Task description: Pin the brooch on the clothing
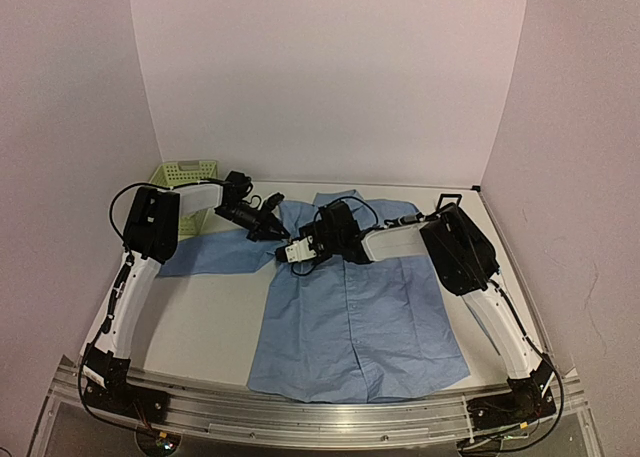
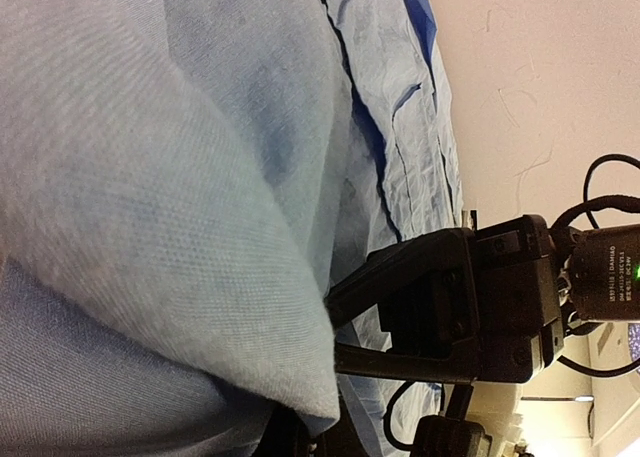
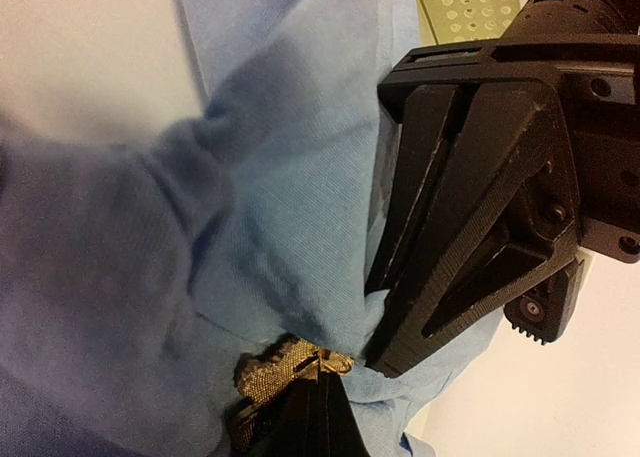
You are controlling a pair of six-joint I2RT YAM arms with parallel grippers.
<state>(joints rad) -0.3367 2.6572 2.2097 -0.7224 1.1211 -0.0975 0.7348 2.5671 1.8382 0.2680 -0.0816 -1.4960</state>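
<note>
The clothing point(image 1: 355, 307), a light blue shirt, lies spread on the table with its collar at the back. My left gripper point(image 1: 271, 231) is shut on a raised fold of the shirt point(image 2: 200, 227) near its left shoulder. The right wrist view shows that gripper's black fingers point(image 3: 450, 227) pinching the cloth. My right gripper point(image 1: 294, 251) is close beside it and shut on the brooch point(image 3: 280, 369), a small golden woven ornament with a ring. The brooch is pressed against the lifted shirt fold point(image 3: 290, 217). My right gripper's own fingertips point(image 3: 320, 407) are dark at the bottom edge.
A pale green perforated basket point(image 1: 185, 175) stands at the back left behind my left arm. A small black square frame point(image 1: 449, 198) sits at the back right corner. White walls close in the table on three sides.
</note>
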